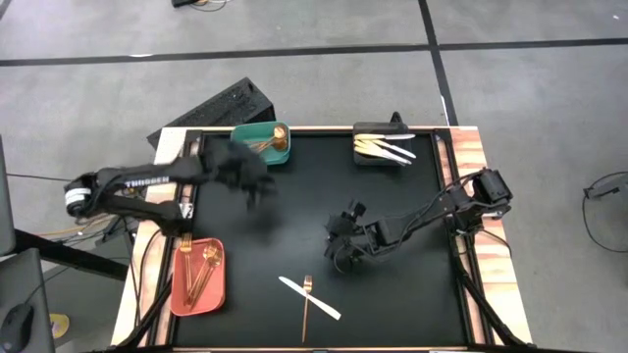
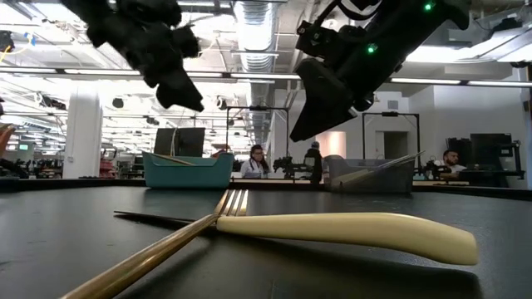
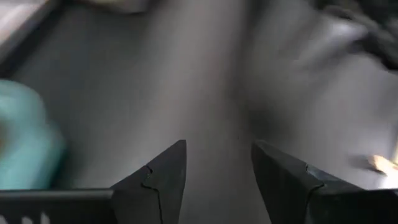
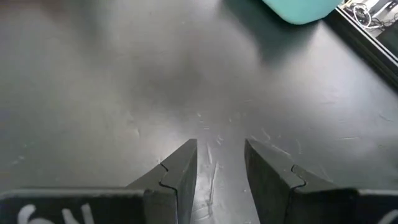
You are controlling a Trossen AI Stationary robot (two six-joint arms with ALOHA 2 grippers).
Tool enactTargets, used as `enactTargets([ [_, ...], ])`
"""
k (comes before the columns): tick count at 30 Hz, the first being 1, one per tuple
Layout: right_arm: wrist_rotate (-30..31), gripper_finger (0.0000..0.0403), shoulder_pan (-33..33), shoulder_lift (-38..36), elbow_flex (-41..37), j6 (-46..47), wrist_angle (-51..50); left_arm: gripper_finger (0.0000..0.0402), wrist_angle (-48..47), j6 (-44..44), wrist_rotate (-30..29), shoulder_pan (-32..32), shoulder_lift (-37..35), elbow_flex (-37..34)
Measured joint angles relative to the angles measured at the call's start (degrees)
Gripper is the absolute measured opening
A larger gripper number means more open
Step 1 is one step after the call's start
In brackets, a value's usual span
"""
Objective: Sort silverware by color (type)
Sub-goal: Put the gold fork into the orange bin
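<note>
A white knife (image 1: 312,298) and a gold fork (image 1: 305,312) lie crossed on the black table near its front edge; the low view shows the fork (image 2: 166,247) and the knife (image 2: 357,230) up close. The teal bin (image 1: 259,143) holds gold spoons, the black bin (image 1: 382,150) holds white knives, and the salmon bin (image 1: 198,278) holds gold forks. My left gripper (image 1: 257,188) hangs open over the table just in front of the teal bin, with nothing between its fingers (image 3: 158,180). My right gripper (image 1: 341,251) stands open over the table's middle, also with nothing in it.
A dark keyboard-like object (image 1: 221,108) lies beyond the table's far left corner. Bare black tabletop (image 1: 294,226) lies between the two grippers and the crossed knife and fork. Wooden borders (image 1: 469,167) run along the table's sides. People sit in the room behind.
</note>
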Motion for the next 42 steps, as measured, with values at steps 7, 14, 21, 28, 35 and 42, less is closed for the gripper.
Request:
enactTargets([
  [7,0.0,0.0153,0.85,0.02,0.0,0.0,-0.07,0.0163,31.09,-5.48,-4.99,-27.05,2.04,-13.66],
  [14,-0.29,0.0153,0.8,0.02,0.0,0.03,-0.49,0.0163,50.13,-3.57,-12.98,-43.91,13.06,-15.71],
  [21,-6.78,0.0153,0.78,0.02,0.0,2.22,0.02,0.0162,53.47,-5.48,-22.74,-48.74,25.54,-10.55],
  [28,-25.84,0.0153,0.26,2.93,0.02,2.32,9.03,0.0162,46.05,-9.28,-23.96,-48.06,29.67,-3.93],
  [35,-41.25,0.0153,-2.1,11.58,1.3,1.33,22.69,0.0162,32.71,-13.19,-29.56,-47.28,23.79,1.55],
  [42,-46.94,0.0153,-2.93,16.8,4.34,1.7,23.36,0.0162,26.13,-13.56,-35.8,-47.35,20.68,2.37],
])
